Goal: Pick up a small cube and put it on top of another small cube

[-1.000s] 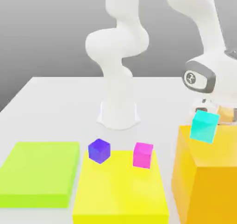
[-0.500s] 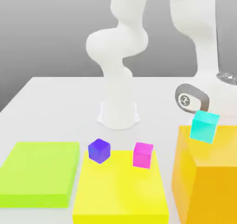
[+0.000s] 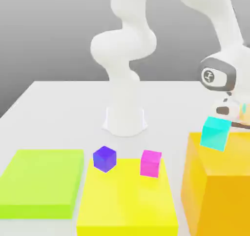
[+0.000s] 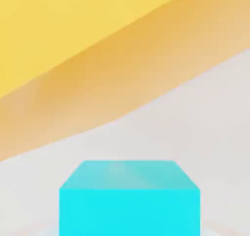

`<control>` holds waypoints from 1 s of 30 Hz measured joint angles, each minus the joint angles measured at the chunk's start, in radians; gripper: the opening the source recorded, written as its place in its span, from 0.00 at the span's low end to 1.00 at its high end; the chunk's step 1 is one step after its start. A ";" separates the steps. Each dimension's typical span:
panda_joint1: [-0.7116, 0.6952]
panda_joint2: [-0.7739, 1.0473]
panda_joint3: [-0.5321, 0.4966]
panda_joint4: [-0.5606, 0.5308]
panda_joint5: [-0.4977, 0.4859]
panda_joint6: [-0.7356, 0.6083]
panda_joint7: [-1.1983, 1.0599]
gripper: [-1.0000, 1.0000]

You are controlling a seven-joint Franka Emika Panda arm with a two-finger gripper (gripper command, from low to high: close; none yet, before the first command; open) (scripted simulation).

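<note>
Tilted in the exterior view, the small glossy sky-cyan cube (image 3: 215, 134) sits on the tall orange block's (image 3: 219, 181) far left corner; the wrist has swung upward since a second ago, suggesting transport of a second cyan cube has begun. Finger opening cannot be told.

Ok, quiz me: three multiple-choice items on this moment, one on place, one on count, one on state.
1. Where is the purple cube?
A. on the green block
B. at the yellow block's far corner
C. on the orange block

2. How many small cubes show whole in the exterior view?
A. two
B. three
C. five

3. The pink cube is:
A. stacked on another cube
B. sitting on the yellow block
C. on the bare table

Answers: 1 B, it sits at that block's far corner toward the exterior view's left. 2 B, purple, pink and cyan cube. 3 B, yellow surface lies under it.
</note>
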 joint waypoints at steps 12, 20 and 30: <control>-0.056 -0.245 -0.025 0.088 -0.036 -0.121 -0.165 0.00; -0.238 -0.446 -0.112 -0.057 -0.194 -0.289 -0.135 0.00; -0.361 -0.416 -0.238 -0.274 -0.158 -0.274 -0.135 0.00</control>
